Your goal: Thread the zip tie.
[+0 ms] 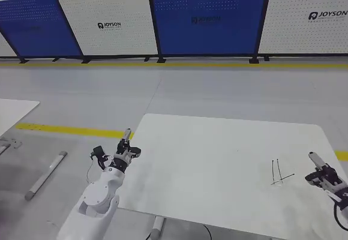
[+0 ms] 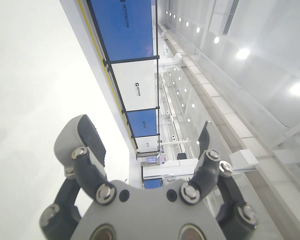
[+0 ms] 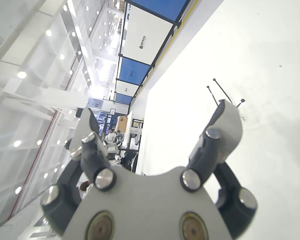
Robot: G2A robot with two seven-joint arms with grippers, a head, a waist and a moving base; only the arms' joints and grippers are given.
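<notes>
Find the ties [image 1: 280, 173] flat on the table [image 1: 210, 174], toward its right side: a few thin black strips, loosely crossed. Note the right gripper [image 1: 314, 158] just beside them at the table's right edge, jaws spread wide with nothing between. In the right wrist view, see the strips' small heads poking out past one finger [image 3: 227, 118]. Note the left gripper [image 1: 126, 137] well apart from them at the table's left edge, jaws likewise spread and empty.

Judge the task as barely begun: no tie lifted, nothing threaded.

Start with the near arm, the right.
- Pick one strip only, preferably the one lying clearest of its neighbours.
- Come down with the jaws straddling it across its width, not along it.
- Close low against the table, since so thin a strip probably slides out from under the pads.
- Grip close to the head but leave the slot uncovered.
- Lift slowly, to shed any other strip that rides up with it.

Then bring the left gripper across.
- Take the tail near its tip, leaving only a short free end so it does not droop.
- Line tip and slot up before feeding, and push straight.
- Expect some spring in the strip, so avoid bending it sharply.
</notes>
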